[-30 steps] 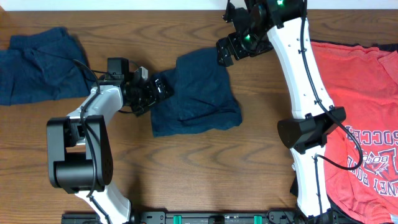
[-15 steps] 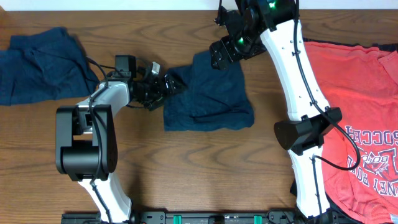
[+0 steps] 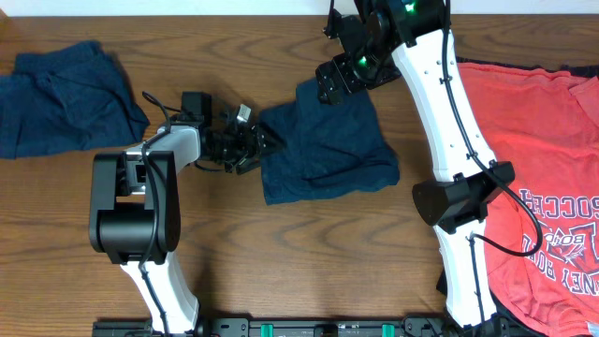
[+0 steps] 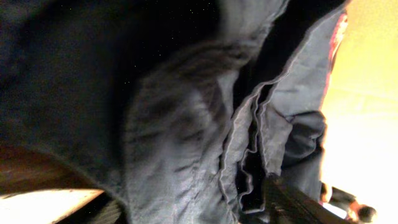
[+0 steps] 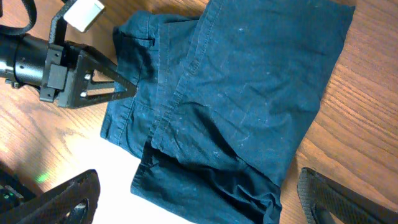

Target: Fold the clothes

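A folded navy-blue T-shirt (image 3: pixel 328 140) lies mid-table. My left gripper (image 3: pixel 263 144) is partly open at its left edge; the right wrist view shows its tips (image 5: pixel 132 88) apart at the hem. In the left wrist view the cloth (image 4: pixel 174 112) fills the frame, with two dark fingers (image 4: pixel 292 202) at the bottom. My right gripper (image 3: pixel 335 80) hovers over the shirt's far edge, open and empty, its fingers (image 5: pixel 62 199) spread wide above the cloth (image 5: pixel 249 81). A second navy shirt (image 3: pixel 61 98) lies crumpled at far left. A coral-red lettered shirt (image 3: pixel 547 178) lies spread at right.
The right arm's white links (image 3: pixel 459 140) cross the table between the folded shirt and the red shirt. Bare wooden tabletop (image 3: pixel 299 262) lies in front of the folded shirt. The table's far edge (image 3: pixel 234 7) runs just behind the right gripper.
My left gripper has dragged the folded navy shirt to the right and slightly toward the front. The right gripper shifted a little left at first, then stayed still and open.
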`<state>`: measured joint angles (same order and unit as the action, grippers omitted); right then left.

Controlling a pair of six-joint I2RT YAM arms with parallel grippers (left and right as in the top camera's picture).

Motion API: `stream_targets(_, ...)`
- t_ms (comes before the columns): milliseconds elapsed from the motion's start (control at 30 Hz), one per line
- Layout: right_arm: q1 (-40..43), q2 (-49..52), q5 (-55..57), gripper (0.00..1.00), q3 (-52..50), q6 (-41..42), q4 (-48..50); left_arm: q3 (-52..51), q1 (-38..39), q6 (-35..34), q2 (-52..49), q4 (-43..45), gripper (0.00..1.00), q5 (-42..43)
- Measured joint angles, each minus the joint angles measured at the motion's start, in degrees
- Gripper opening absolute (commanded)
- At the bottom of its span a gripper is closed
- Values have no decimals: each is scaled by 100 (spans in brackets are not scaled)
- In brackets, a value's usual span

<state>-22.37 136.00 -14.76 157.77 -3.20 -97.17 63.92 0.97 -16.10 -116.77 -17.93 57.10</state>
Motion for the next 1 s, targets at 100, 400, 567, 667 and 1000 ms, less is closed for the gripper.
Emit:
stream_targets(100, 0, 0, 9, 99, 0, 61, 0, 2, 0, -11, 0, 0, 74, 39)
stream_targets(400, 116, -20, 452, 16, -1176, 800, 389, 9, 0, -17, 9, 0, 82, 127)
stream_targets(567, 442, -20, 557, 4, -2507, 1241, 935, 17, 0, -15, 20, -33, 85, 153)
stream_targets(667, 664, -20, 581, 2, -3018, 1377, 1182, 28, 0, -13, 20, -72, 85, 155)
stream_targets(1000, 931, -20, 514, 1, -4028, 1344, 1652, 33, 0, -13, 20, -120, 86, 177)
